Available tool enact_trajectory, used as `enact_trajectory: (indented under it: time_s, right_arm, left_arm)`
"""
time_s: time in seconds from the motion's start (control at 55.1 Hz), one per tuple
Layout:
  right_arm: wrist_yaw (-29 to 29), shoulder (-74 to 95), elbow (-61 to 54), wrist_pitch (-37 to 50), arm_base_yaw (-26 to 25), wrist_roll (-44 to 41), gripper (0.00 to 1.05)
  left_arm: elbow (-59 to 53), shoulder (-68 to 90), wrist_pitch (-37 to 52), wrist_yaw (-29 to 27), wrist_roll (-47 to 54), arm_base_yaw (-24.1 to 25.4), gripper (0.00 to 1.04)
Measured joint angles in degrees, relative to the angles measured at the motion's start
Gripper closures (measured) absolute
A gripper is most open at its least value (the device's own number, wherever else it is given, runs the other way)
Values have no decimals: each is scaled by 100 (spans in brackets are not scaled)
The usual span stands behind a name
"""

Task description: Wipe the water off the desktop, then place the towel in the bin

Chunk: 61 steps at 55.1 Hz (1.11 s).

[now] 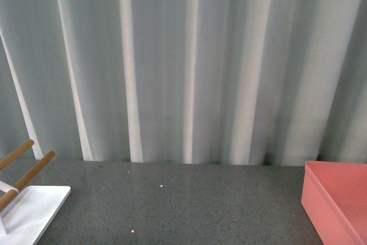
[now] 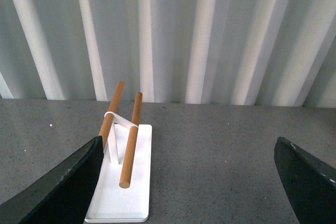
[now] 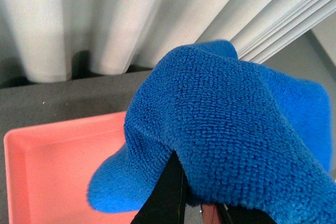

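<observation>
Far to the left of the pink bin [image 1: 325,209], a white rack [image 2: 123,195] with wooden rods stands on the grey counter [image 1: 183,210]. The left end effector [image 2: 188,145] hangs above the counter near that rack, its dark fingers [image 2: 63,187] spread wide with nothing between them. The right end effector [image 3: 191,208] is clamped on the blue towel [image 3: 226,129], which drapes over it, raised above the bin.
</observation>
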Motion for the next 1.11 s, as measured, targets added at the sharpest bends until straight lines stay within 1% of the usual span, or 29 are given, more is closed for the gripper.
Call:
enact_trajectory:
  time_s: [0.163, 0.436, 0.672, 0.708, 0.745, 0.817, 0.854, 0.872, 1.017, 1.035, 1.09, 1.108]
  right_arm:
    - [-345, 107, -743, 385, -116, 177, 101]
    - [-494, 310, -1576, 855, -170, 505, 101]
    - [-555, 365, -2004, 994, -155, 649, 101]
    - [-586, 365, -2017, 994, -155, 638, 98]
    - [-592, 365, -2024, 994, -155, 643, 90]
    - [-592, 365, -2024, 994, -155, 643, 80]
    - [-592, 365, -2024, 994, -153, 643, 71]
    - [-592, 365, -2024, 994, -153, 643, 69]
    - [-590, 365, -2024, 994, -149, 643, 44]
    - [-590, 365, -2024, 994, -149, 643, 42]
    - [-590, 365, -2024, 994, -149, 643, 32]
    - [-590, 365, -2024, 994, -149, 643, 30]
  left_arm:
    - [0, 0, 0, 2, 0, 0, 7]
    - [0, 0, 0, 0, 0, 0, 7]
    - [0, 0, 0, 0, 0, 0, 7]
    - [0, 0, 0, 2, -2, 0, 7]
    - [0, 0, 0, 0, -2, 0, 7]
    - [0, 0, 0, 0, 0, 0, 7]
    - [0, 0, 0, 0, -2, 0, 7]
    - [0, 0, 0, 0, 0, 0, 7]
    - [0, 0, 0, 2, -2, 0, 7]
    - [0, 0, 0, 2, 0, 0, 7]
    - [0, 0, 0, 0, 0, 0, 7]
    - [0, 0, 0, 0, 0, 0, 7]
